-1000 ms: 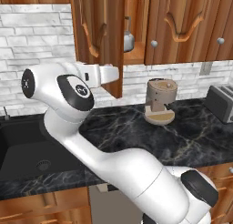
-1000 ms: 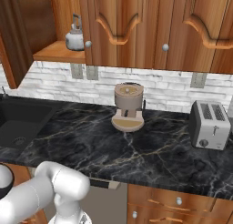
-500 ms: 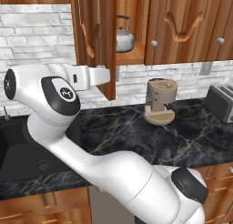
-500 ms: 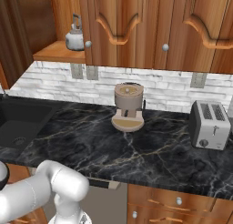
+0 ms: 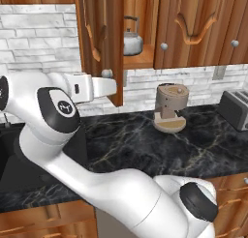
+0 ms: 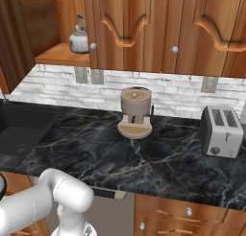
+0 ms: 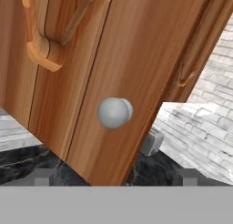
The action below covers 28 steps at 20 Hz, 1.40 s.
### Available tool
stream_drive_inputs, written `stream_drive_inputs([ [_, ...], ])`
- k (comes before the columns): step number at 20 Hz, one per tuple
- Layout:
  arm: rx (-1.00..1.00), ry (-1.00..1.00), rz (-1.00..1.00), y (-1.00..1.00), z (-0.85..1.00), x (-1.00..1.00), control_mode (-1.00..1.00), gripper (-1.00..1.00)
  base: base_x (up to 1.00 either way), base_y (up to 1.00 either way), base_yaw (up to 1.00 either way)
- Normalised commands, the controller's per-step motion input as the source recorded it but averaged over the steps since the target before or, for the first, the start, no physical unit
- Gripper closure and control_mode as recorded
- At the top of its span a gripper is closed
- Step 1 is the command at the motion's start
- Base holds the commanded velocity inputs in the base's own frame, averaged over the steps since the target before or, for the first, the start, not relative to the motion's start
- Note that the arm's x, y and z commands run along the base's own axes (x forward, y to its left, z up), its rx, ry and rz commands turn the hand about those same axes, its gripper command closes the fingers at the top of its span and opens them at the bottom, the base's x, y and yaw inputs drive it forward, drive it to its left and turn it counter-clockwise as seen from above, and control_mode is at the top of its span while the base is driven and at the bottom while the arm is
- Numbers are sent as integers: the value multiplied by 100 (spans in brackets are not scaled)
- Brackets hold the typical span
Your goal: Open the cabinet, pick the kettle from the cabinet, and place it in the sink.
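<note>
Cabinet (image 5: pixel 101 43) door swung open; kettle (image 5: pixel 130 40) on its shelf. Gripper (image 7: pixel 113 176) fingers spread wide, released, facing the door knob (image 7: pixel 114 112).

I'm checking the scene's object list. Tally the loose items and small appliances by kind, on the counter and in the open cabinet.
Kettle, on the shelf of the open cabinet: 1
Coffee machine, on the counter: 1
Toaster, on the counter: 1
Total: 3
</note>
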Motion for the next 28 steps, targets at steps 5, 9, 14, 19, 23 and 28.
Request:
stream_drive_inputs([
  [5,4,0,0,-22,-3,-38,-100,-100,0,0,0],
  [9,7,0,1,-28,0,-30,-100,-100,0,0,0],
  [14,7,1,4,-37,-1,-20,-100,-100,0,0,0],
  [19,5,0,11,-44,-1,-14,-100,-100,0,0,0],
  [23,8,0,14,-41,7,-11,-100,-100,0,0,0],
  [28,6,0,13,-37,4,-10,-100,-100,0,0,0],
])
